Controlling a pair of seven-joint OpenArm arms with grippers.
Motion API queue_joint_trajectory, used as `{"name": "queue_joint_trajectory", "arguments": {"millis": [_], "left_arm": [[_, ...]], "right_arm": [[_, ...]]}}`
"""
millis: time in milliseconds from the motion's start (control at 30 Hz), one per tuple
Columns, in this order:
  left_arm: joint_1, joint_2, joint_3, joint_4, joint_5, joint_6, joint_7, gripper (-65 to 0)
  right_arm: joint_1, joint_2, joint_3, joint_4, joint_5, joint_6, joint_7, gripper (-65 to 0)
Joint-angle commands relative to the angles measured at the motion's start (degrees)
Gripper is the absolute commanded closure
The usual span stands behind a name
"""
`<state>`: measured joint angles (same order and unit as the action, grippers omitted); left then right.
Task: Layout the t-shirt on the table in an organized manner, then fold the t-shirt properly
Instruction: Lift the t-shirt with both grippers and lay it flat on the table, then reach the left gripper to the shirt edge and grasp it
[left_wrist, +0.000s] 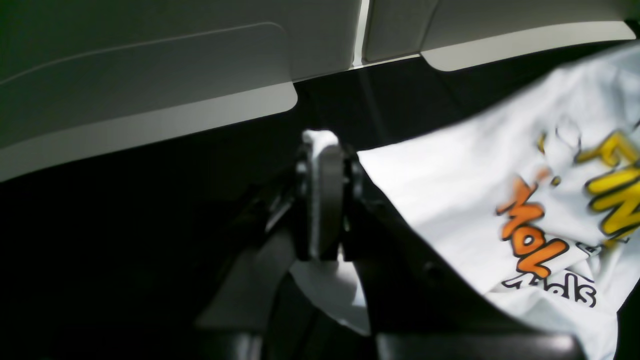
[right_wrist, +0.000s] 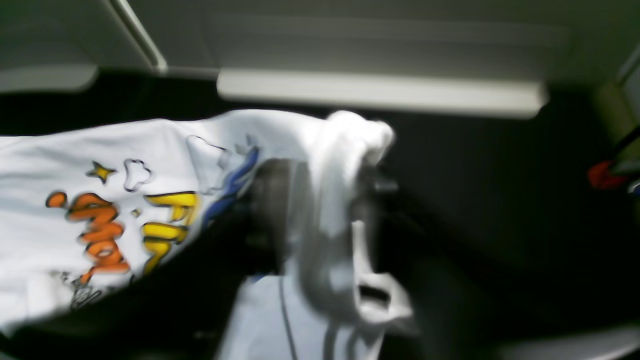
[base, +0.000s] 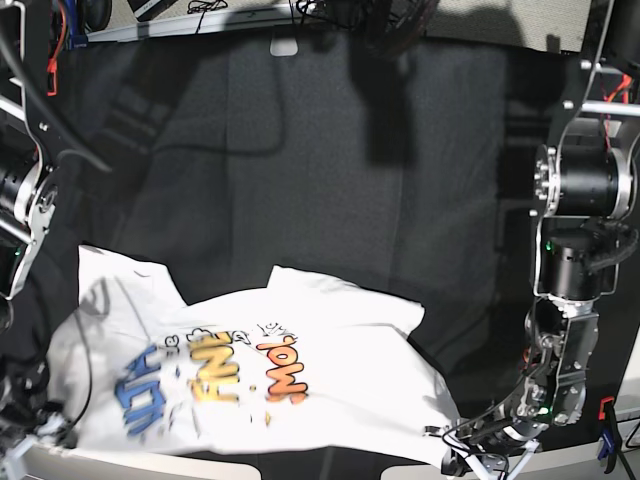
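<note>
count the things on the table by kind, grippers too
t-shirt: 1
table in black cloth: 1
grippers: 2, the left gripper pinching white shirt fabric, the right gripper too blurred to read, shirt cloth draped at its jaws
total: 4

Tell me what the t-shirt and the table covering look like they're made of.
The t-shirt looks like soft white knit cloth, probably cotton: it drapes, creases and bunches limply, and its matte front carries printed blue, yellow and orange letters. The table seems covered in black woven cloth, matte, with long wrinkles and folds across it; what lies beneath cannot be seen.
</note>
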<state>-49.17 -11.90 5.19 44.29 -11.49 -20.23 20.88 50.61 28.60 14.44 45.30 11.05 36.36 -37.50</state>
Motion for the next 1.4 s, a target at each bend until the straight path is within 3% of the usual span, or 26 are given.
{"name": "queue_joint_trajectory", "arguments": {"millis": [0,100,200,267,467,567,633,767,800,967,1100,1267,1367], "left_arm": [[-1.8,-0.2,-0.2,1.0,-0.5,-0.2,-1.7,0.0],[-1.3,-0.2,-0.2,1.0,0.0,-0.2,-2.1,0.0],[-1.5,-0.2,-0.2,1.0,1.2,-0.2,-4.3,-19.8],[-1.6,-0.3,-0.2,1.0,1.2,-0.2,-4.7,-23.1],[-4.6,-0.4,-0.2,1.0,5.4,0.2,-4.6,-23.0],[-7.0,0.1,-0.2,1.0,0.7,0.2,2.6,-23.0],[-7.6,0.9,-0.2,1.1,-2.9,-0.4,9.4,-23.0],[-7.0,3.4,-0.2,1.3,-6.9,-12.3,17.2,-23.0],[-6.6,4.1,-0.2,1.3,-8.0,-13.9,18.4,-23.0],[-2.9,7.5,-0.2,3.6,-9.6,-14.6,18.8,-23.0],[3.8,9.0,-0.2,13.9,-9.6,-18.5,18.5,-17.3],[15.4,8.9,-0.2,35.4,-9.6,-18.3,21.8,-15.0],[22.8,8.9,-0.1,45.5,-9.7,-18.3,23.2,-15.0]], "right_arm": [[2.2,0.9,0.2,-1.0,0.9,0.1,1.7,-35.0],[2.2,0.9,0.2,-5.6,0.9,0.1,2.7,-37.8],[2.3,0.9,0.2,-6.4,1.1,0.0,3.2,-37.8],[2.8,0.9,0.2,-6.4,1.8,0.0,2.9,-37.7],[2.9,0.9,0.2,-6.4,8.5,0.1,-2.0,-37.7],[2.8,0.9,0.2,-6.4,11.1,3.5,-7.0,-37.7],[2.6,0.9,0.2,-6.3,12.0,3.6,-9.9,-37.7],[1.6,1.6,0.2,-6.3,12.0,3.6,-11.7,-37.7],[0.8,2.0,0.2,-6.1,12.0,3.6,-11.7,-37.7],[-7.0,5.8,0.2,-3.3,15.1,3.6,-12.2,-37.7],[-16.2,9.8,0.2,2.5,22.3,3.6,-14.2,-37.6],[-25.7,13.0,0.2,12.5,27.7,3.6,-18.8,-37.7],[-29.7,13.2,0.7,17.3,28.6,3.6,-20.5,-37.6]]}}
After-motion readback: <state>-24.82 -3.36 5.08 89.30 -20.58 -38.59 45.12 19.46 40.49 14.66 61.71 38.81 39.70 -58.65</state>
